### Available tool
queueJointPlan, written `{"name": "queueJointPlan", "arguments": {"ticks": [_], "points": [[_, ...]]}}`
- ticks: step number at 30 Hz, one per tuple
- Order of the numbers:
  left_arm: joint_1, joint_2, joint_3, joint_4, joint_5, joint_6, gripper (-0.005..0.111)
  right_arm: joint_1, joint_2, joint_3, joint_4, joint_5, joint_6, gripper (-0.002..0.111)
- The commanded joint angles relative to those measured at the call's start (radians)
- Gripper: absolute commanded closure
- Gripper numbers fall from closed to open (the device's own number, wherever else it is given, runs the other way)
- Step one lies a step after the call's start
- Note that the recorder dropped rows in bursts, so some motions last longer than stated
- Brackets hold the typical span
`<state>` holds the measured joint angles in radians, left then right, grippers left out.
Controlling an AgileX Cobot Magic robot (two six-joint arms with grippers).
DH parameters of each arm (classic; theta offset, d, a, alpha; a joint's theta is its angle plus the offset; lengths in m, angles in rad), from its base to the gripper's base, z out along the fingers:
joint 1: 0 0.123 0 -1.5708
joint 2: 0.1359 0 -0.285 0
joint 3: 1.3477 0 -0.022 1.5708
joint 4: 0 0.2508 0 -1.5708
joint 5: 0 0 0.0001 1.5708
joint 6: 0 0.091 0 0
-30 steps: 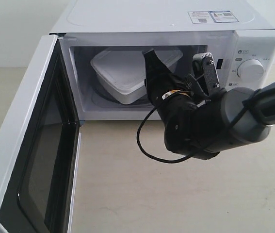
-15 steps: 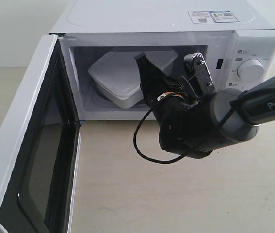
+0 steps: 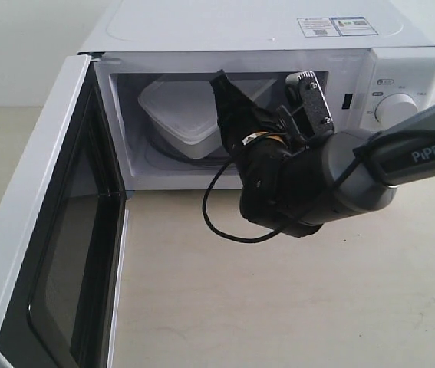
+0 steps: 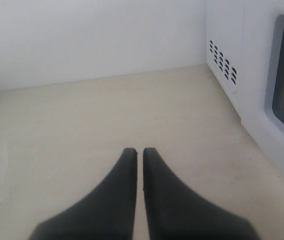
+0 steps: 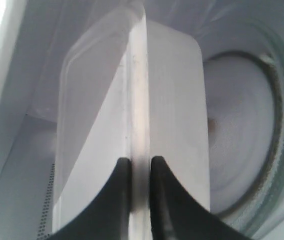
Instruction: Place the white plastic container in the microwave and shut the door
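Observation:
The white plastic container (image 3: pixel 179 115) is inside the open microwave (image 3: pixel 248 34), above its glass turntable (image 5: pixel 242 135). My right gripper (image 5: pixel 137 162) is shut on the container's rim (image 5: pixel 137 115), its black fingers (image 3: pixel 229 103) reaching through the opening. The door (image 3: pixel 44 222) stands swung wide open at the left, dark inner face showing. My left gripper (image 4: pixel 139 152) is shut with nothing in it, hovering over the beige tabletop beside the microwave's vented side wall (image 4: pixel 224 62). The left arm does not show in the exterior view.
The round knob (image 3: pixel 396 109) and control panel sit right of the cavity. The right arm's grey body (image 3: pixel 317 184) and a looping black cable (image 3: pixel 225 222) hang in front of the opening. Beige tabletop (image 3: pixel 278 307) stretches in front of the microwave.
My right gripper has moved deeper into the cavity and to the left, carrying the container further in over the turntable. The door has not moved.

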<state>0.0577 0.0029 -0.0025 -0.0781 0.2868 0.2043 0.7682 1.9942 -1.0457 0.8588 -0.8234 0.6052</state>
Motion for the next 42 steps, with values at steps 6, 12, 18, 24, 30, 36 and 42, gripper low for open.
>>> {"name": "queueJointPlan", "arguments": {"ticks": [6,12,18,24,30,36,42], "points": [[0.001,-0.003,0.002,-0.009,-0.002,-0.011,0.102,-0.001,0.005,-0.008,0.030,0.006,-0.038,0.091],[0.001,-0.003,0.002,-0.009,-0.002,-0.011,0.102,-0.001,0.005,-0.008,0.028,0.006,-0.038,0.070],[0.001,-0.003,0.002,-0.009,-0.002,-0.011,0.102,0.003,0.005,-0.008,-0.008,0.027,-0.038,0.070],[0.001,-0.003,0.002,-0.009,-0.002,-0.011,0.102,0.039,-0.013,0.090,-0.038,-0.053,0.001,0.070],[0.001,-0.003,0.002,-0.009,-0.002,-0.011,0.102,0.068,-0.124,0.266,-0.190,-0.092,0.021,0.070],[0.001,-0.003,0.002,-0.009,-0.002,-0.011,0.102,0.068,-0.228,0.467,-0.463,-0.087,-0.124,0.075],[0.001,-0.003,0.002,-0.009,-0.002,-0.011,0.102,0.068,-0.228,0.505,-0.589,-0.057,-0.471,0.108]]}}
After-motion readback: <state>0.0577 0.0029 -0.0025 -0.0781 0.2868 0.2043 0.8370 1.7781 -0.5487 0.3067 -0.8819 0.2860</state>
